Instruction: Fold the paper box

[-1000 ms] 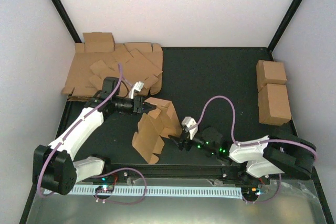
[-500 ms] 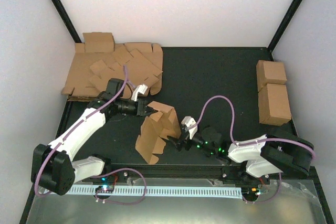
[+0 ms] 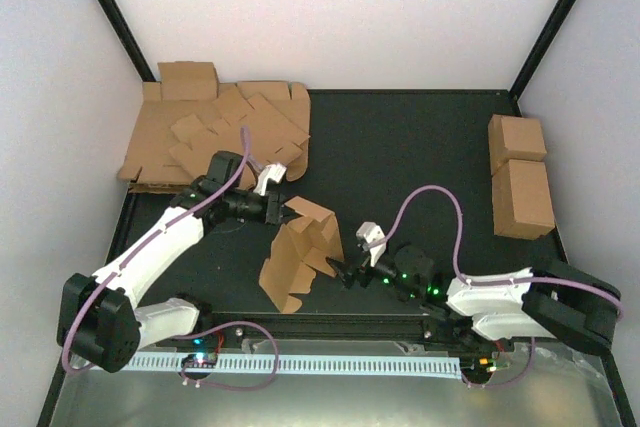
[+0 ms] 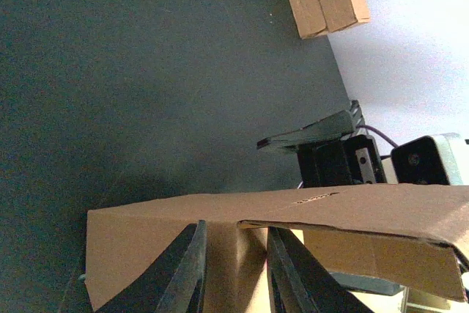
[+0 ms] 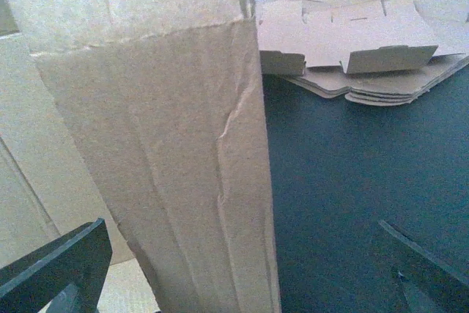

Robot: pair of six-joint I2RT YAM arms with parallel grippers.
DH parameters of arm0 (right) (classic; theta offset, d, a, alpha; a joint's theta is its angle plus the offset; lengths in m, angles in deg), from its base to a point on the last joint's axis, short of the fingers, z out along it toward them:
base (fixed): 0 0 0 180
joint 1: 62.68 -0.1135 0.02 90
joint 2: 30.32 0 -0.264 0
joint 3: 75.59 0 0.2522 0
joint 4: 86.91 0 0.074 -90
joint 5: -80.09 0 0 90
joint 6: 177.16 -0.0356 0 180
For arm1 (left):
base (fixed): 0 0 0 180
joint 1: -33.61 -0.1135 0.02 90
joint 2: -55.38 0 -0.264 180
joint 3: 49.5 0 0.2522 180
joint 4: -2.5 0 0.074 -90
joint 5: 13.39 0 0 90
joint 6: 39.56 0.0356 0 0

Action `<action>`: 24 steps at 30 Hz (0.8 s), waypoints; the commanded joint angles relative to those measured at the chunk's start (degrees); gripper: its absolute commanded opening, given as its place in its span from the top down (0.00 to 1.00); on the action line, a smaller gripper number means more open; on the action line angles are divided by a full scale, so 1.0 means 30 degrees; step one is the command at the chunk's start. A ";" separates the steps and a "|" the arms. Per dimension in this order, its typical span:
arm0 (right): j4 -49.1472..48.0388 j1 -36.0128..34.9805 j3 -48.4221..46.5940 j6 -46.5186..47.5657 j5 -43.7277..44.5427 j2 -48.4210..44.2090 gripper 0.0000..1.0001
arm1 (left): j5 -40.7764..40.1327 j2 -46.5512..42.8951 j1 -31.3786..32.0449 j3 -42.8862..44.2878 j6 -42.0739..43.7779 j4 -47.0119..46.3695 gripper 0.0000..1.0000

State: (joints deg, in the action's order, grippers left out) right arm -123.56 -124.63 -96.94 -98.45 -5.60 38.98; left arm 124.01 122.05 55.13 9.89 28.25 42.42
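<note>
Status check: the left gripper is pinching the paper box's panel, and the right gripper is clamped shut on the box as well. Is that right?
Not quite. The right gripper is open, not clamped: the right wrist view shows its fingers spread wide, with the paper box in front of them, unpinched. The left gripper is part open at the box's panel, not pinching it.

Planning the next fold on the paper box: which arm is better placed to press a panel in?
Right, probably. The left gripper is part open at a panel of the paper box, not clamped on it; the right gripper stands open and free, a box wall directly before it.
</note>
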 commanded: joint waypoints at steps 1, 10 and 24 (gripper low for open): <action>0.0402 0.0055 0.0496 -0.0135 0.0733 -0.1092 0.01 | -0.0632 -0.0365 0.0333 0.0198 0.0427 -0.0089 0.75; 0.1507 0.0058 0.0410 0.0003 0.0537 -0.1406 0.01 | -0.0999 -0.0295 0.0889 0.0261 0.0292 -0.0190 0.75; 0.4565 0.0056 0.0649 -0.0635 0.1024 -0.3576 0.01 | -0.2256 -0.0210 0.1725 0.0975 0.0487 0.0595 0.75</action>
State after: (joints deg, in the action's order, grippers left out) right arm -112.92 -124.63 -95.94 -99.54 -4.46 31.26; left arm 119.07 121.77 59.68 10.26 28.47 42.85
